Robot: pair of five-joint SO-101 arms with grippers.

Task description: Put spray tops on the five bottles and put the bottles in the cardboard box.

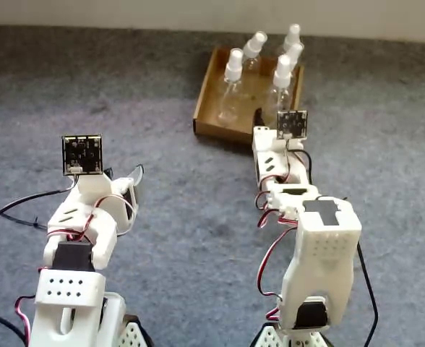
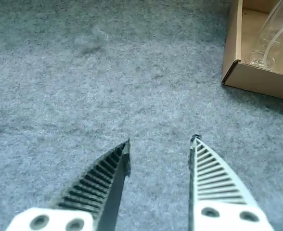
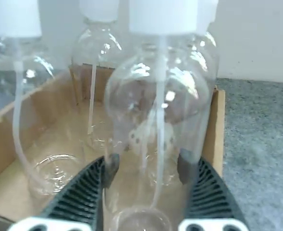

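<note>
Bottle (image 3: 160,96) between right hand's open fingers in cardboard box (image 3: 217,125); grey carpet (image 3: 262,144), pale wall (image 3: 257,38).

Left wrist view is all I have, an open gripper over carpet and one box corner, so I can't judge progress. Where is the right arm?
Observer: The right gripper is at the near right corner of the cardboard box, part open around a bottle.
Operator: Does that bottle have its top?
Observer: Yes, a white spray top is on it.
Operator: How many are boxed?
Observer: In the high view I count five topped bottles in the box, that one included.
</note>
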